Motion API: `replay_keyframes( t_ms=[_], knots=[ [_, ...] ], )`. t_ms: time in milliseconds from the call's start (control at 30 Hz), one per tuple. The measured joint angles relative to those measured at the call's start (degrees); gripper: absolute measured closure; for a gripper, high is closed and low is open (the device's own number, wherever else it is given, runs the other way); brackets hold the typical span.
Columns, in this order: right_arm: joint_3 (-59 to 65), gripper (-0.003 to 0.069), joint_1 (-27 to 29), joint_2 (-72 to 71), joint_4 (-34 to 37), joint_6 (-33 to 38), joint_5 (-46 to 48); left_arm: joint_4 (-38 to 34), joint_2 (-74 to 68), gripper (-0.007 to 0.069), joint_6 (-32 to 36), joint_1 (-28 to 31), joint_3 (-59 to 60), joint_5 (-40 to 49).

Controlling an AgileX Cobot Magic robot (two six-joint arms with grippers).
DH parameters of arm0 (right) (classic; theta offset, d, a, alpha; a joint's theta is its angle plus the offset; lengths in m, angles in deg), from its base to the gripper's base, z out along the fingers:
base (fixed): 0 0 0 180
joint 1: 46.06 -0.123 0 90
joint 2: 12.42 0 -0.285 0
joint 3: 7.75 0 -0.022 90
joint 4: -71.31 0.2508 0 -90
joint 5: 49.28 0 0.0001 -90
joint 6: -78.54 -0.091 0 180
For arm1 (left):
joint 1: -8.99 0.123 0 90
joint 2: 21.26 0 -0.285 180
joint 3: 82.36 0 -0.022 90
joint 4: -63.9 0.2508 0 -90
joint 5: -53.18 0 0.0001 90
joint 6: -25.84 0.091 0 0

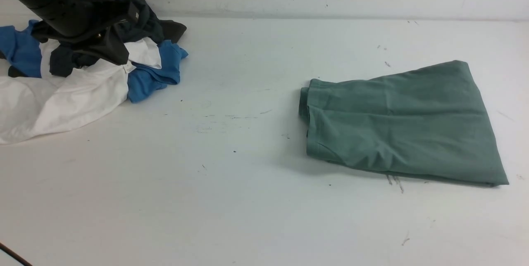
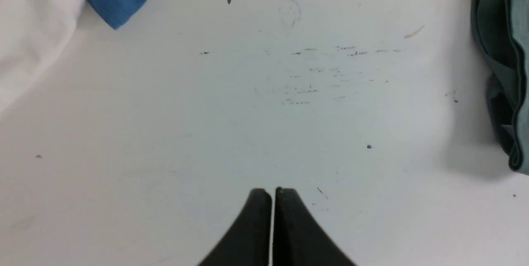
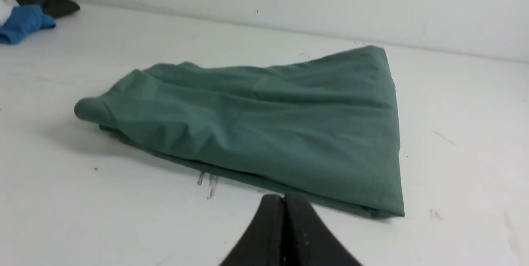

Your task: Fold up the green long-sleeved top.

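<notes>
Green fabric of the green long-sleeved top (image 1: 405, 121) lay folded into a compact wedge on the right side of the white counter (image 1: 231, 200), its layered edges facing the middle. At the far left sat a heap of blue, white and dark garments (image 1: 82, 80), with the left arm (image 1: 70, 5) above it. The left gripper (image 2: 272, 193) hung over bare counter, jaws pressed together and empty. The right gripper (image 3: 285, 198) hung well back from the top, likewise closed on nothing.
</notes>
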Motion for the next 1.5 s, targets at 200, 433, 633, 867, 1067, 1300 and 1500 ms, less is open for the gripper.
replay_keyframes(
  t_ms=[200, 433, 633, 867, 1067, 1300, 1500],
  knots=[
    [-0.09, 0.0673, 0.00, 0.00, 0.00, 0.00, 2.45, -0.05, 0.73, 0.0625, 0.00, -0.06, 0.62, -0.11],
    [-0.16, 0.0673, 0.00, 0.00, 0.00, 0.00, 2.87, -0.05, 10.29, 0.0625, 0.51, -0.32, 9.10, -0.44],
    [-0.18, 0.0673, 0.00, 0.00, 0.00, 0.00, 2.99, -0.15, 24.04, 0.0625, 2.24, -0.32, 22.89, -0.44],
    [-0.18, 0.0673, 0.00, 0.00, 0.00, 0.00, 2.99, -0.88, 45.06, 0.0625, 5.00, -0.34, 44.52, -10.37],
    [-0.18, 0.0673, 0.00, 0.00, 0.00, -0.06, 2.99, -8.06, 66.19, 0.0625, 6.70, -0.34, 71.27, -36.36],
    [-0.18, 0.0673, 0.00, 0.00, 0.00, -0.06, 2.99, -10.94, 81.46, 0.0625, 12.00, -0.34, 84.73, -50.46],
    [-0.18, 0.0673, 0.00, 0.00, 0.00, -0.06, 2.99, -11.10, 85.16, 0.0625, 12.39, -0.34, 87.48, -51.52]
  ],
)
